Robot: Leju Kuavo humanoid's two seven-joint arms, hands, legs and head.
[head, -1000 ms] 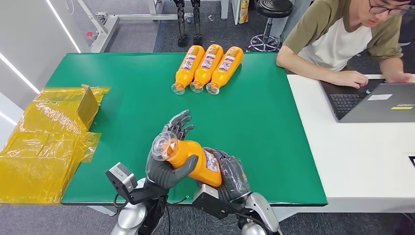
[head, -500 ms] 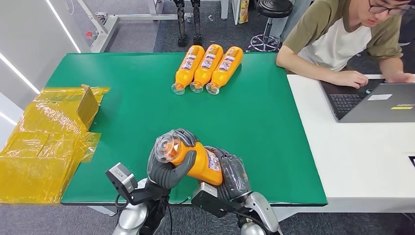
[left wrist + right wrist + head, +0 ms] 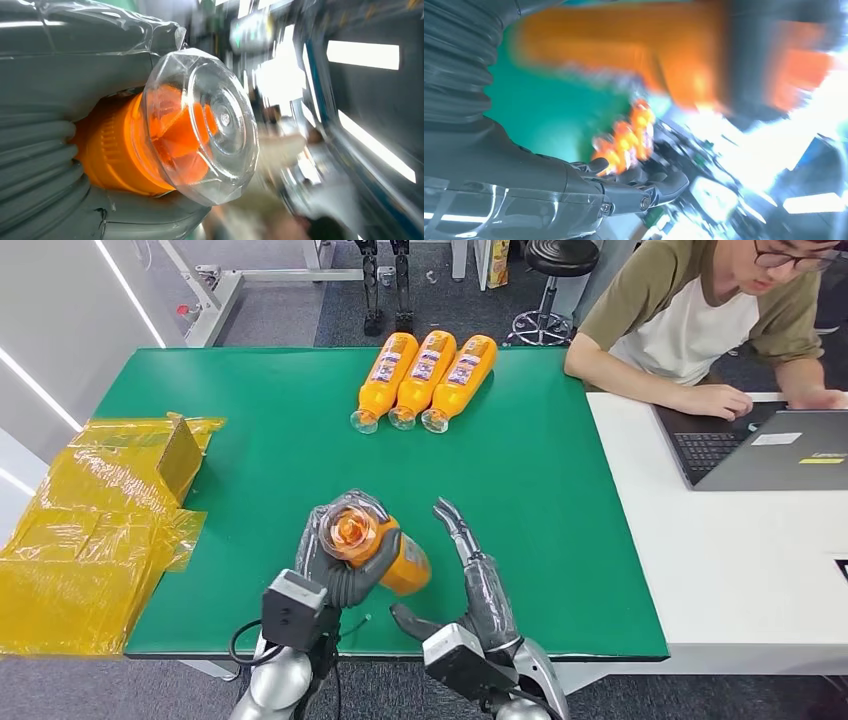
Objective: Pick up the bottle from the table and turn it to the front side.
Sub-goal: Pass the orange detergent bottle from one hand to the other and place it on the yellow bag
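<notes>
- We hold the orange bottle [image 3: 385, 552] in our left hand [image 3: 335, 562], lifted off the green table [image 3: 250, 490] near its front edge, with the clear cap [image 3: 347, 528] pointing up toward our head camera.
- The fingers of the left hand wrap tightly around the neck and shoulder of the bottle; in the left wrist view the cap [image 3: 200, 125] stands out just past the grey fingers [image 3: 45, 150].
- Our right hand [image 3: 470, 585] is beside the bottle, fingers straight and spread, holding nothing.
- We judge that the pick-up is done. The turning to the front side is what is left; the label is hardly visible from above, so we cannot say which side faces forward.
- The right wrist view is blurred; the orange shape there is probably the bottle body, close to the open fingers.
- Three other bottles [image 3: 425, 375] lie together at the far side, well apart from us.
- A cardboard box covered in yellow tape lies on the left edge, and a person [image 3: 700, 320] works on a laptop [image 3: 770, 445] at the white table on the right.
- Between these the green surface gives wide room to rotate and put down the bottle.
</notes>
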